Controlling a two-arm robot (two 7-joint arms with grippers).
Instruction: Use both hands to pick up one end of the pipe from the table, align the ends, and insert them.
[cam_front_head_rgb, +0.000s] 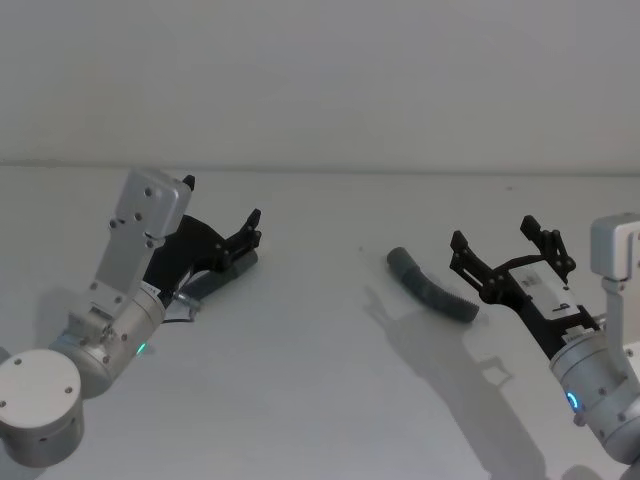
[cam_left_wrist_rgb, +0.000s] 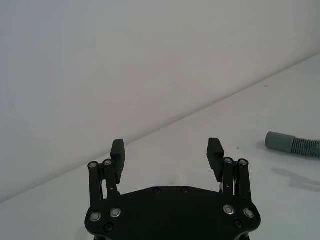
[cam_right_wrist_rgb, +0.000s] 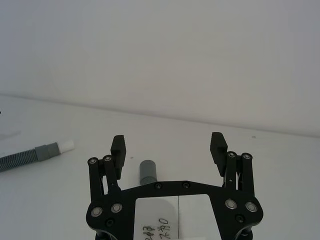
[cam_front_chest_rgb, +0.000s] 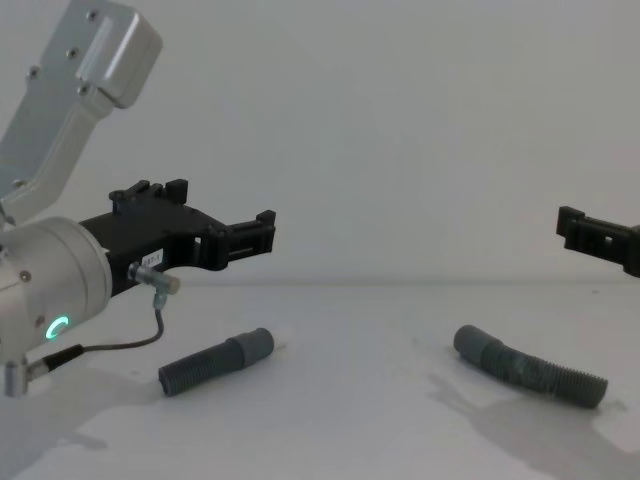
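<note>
Left claw (cam_front_chest_rgb: 262, 232) hovers over the left side of the counter (cam_front_head_rgb: 320, 400), fingers spread apart, nothing between them. Short hose (cam_front_chest_rgb: 215, 362) lies flat on the counter under it, clear of the claw. It has a corrugated body, and its smooth cuff (cam_front_chest_rgb: 255, 345) points toward the counter's middle. In the head view the left claw and arm cover most of this hose. The right wrist view shows the white tip (cam_right_wrist_rgb: 67, 145) sticking out past the cuff.

Right claw (cam_front_head_rgb: 505, 245) is raised over the right side of the counter, fingers also apart, empty. Long hose (cam_front_head_rgb: 430, 285) lies flat on the right side, slightly bent, just left of the right claw. Its open grey socket (cam_front_head_rgb: 397, 262) faces the counter's middle and far edge; the corrugated end points back toward the claw. In the right wrist view the socket end shows in the gap between the fingers, farther out, no contact. In the chest view the right claw is well above the long hose.

The hoses are well apart, cuff and socket turned roughly toward each other across the middle of the counter. Both rest on the counter, neither lifted.
</note>
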